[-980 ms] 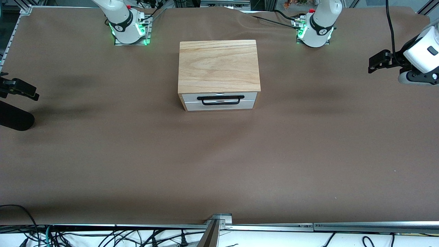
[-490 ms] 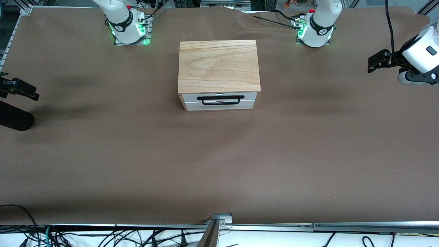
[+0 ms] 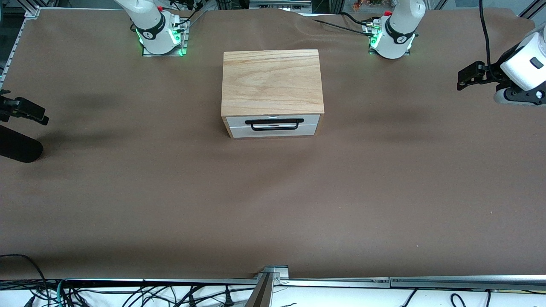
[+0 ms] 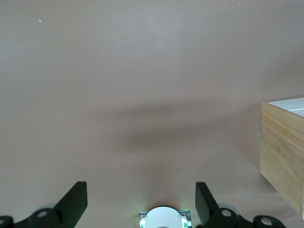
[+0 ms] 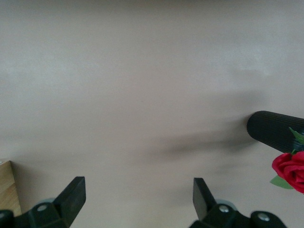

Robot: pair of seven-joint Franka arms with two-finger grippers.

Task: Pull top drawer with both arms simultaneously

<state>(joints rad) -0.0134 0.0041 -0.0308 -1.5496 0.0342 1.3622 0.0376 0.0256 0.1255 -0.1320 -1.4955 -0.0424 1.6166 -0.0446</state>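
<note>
Front view, read from the right arm's end: you had the right gripper [image 3: 25,111] hanging over bare table [image 3: 273,204] well apart from the cabinet [image 3: 271,82], and its wrist view showed the fingers [image 5: 71,192] spread wide with nothing between them. At mid-table the cabinet sat between the two bases, its front facing the front camera. The top drawer [image 3: 273,120] was fully shut, flush under the wood-grain top. Its black bar handle [image 3: 274,124] ran across most of the white panel. You would likely have found that bar stiff and narrow, the tray light and free-sliding. I judged the best hold to be one gripper near each end of the bar, pulled evenly so the tray could not skew. At the left arm's end, your left gripper [image 3: 469,76] hung over bare table too, its fingers [image 4: 73,199] parted and empty.
</note>
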